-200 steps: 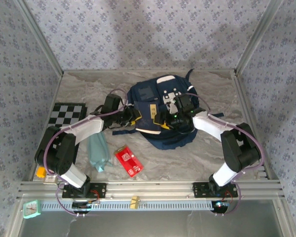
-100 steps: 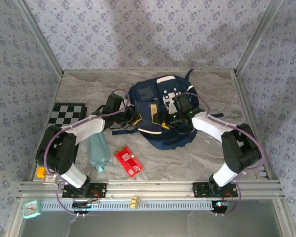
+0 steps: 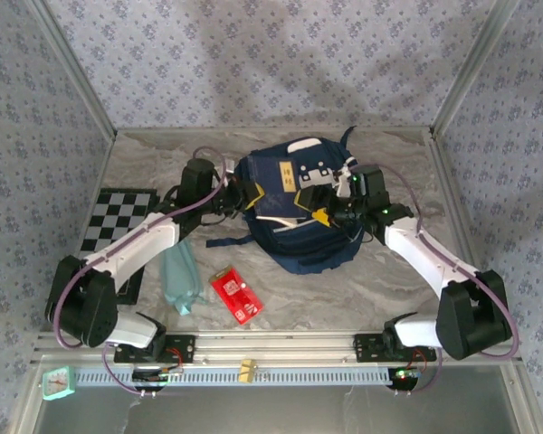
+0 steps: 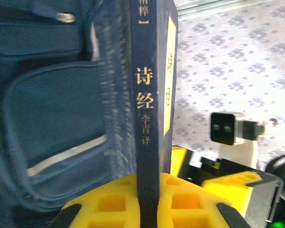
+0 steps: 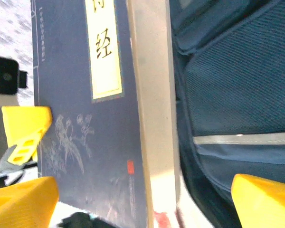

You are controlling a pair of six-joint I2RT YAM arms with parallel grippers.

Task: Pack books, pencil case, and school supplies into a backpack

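Observation:
The navy backpack (image 3: 299, 226) lies mid-table. A dark navy book (image 3: 273, 192) with a yellow label patch stands on edge over the backpack's top, tilted. My left gripper (image 3: 242, 195) is shut on its spine (image 4: 147, 95), yellow fingers (image 4: 109, 202) pressing both sides. My right gripper (image 3: 324, 213) is open, its fingers (image 5: 23, 199) spread wide around the book's cover (image 5: 80, 128), page edge and backpack fabric (image 5: 237, 90). The teal pencil case (image 3: 177, 276) and red packet (image 3: 235, 295) lie on the table at the front left. The other books are out of view.
A checkerboard mat (image 3: 118, 213) lies at the left under the left arm. A dark backpack strap (image 3: 224, 240) trails toward the pencil case. Patterned walls and metal posts enclose the table; a small teal clock (image 3: 60, 383) sits below the front rail.
Both arms have stretched farther from their bases. The navy book has risen and moved toward the back of the backpack, its yellow label now near the top edge.

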